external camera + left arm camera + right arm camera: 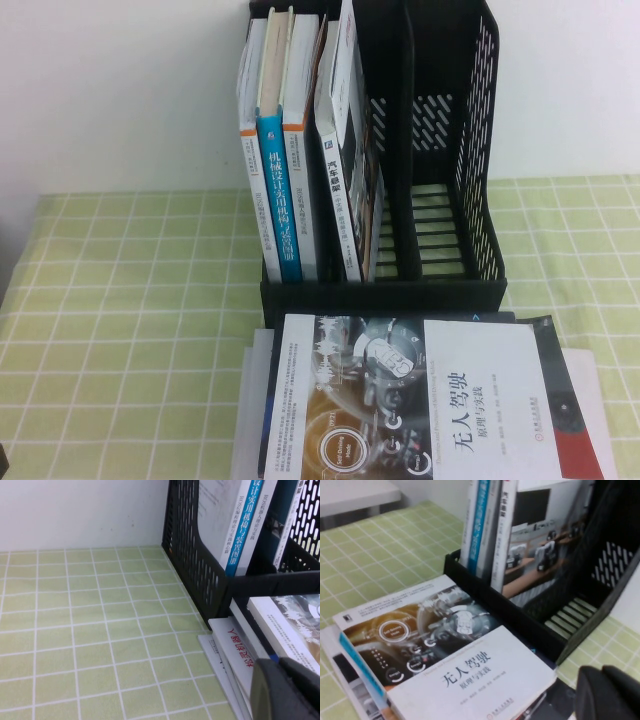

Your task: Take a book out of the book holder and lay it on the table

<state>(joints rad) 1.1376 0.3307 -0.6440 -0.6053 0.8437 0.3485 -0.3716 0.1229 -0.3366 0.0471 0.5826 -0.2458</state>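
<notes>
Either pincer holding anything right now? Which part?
Nothing held. Right pincer is shut on nothing beside the book, which lies flat; left pincer hovers near the stack's edge.

Black book holder (440, 150), green white-checked table (120, 330), half-white, half-dark book (420, 400).

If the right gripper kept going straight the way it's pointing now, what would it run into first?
Probably the book holder: the right gripper, shut, hangs above the corner of the book lying flat in front of it, aimed at the rack's low front wall. Depth is unclear.
</notes>
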